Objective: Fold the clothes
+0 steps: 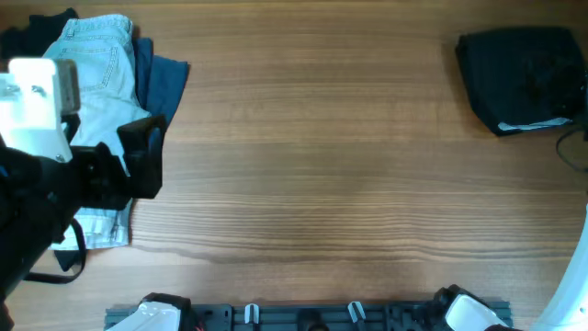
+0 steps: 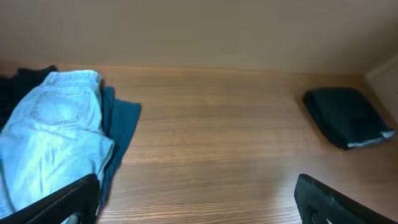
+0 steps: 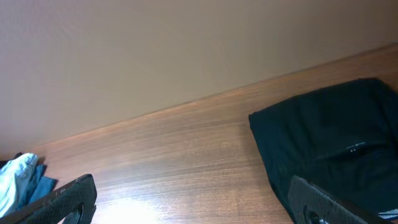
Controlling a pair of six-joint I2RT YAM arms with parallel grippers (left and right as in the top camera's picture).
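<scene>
Looming large and blurred at the overhead view's left edge, the left arm (image 1: 37, 193) extends from the near-left corner, its white wrist block (image 1: 37, 101) above the clothes pile. The left gripper (image 1: 147, 158) hangs over the near right part of the light blue jeans (image 1: 96, 64), fingers spread wide and holding nothing. The jeans lie crumpled at the far left of the table (image 1: 322, 184), waistband and a back pocket facing up, on top of a dark blue garment (image 1: 167, 78) and a black cloth (image 1: 37, 32) (only their edges peek out). At the far right sits a folded black garment (image 1: 519, 74) with a pale label at its near edge. The right gripper (image 3: 193, 208) is near it, its fingers also wide apart and empty, one finger in front of the cloth. Of the right arm (image 1: 574, 276), only a white piece, a black cable and part of the dark gripper show at the overhead's right edge.
</scene>
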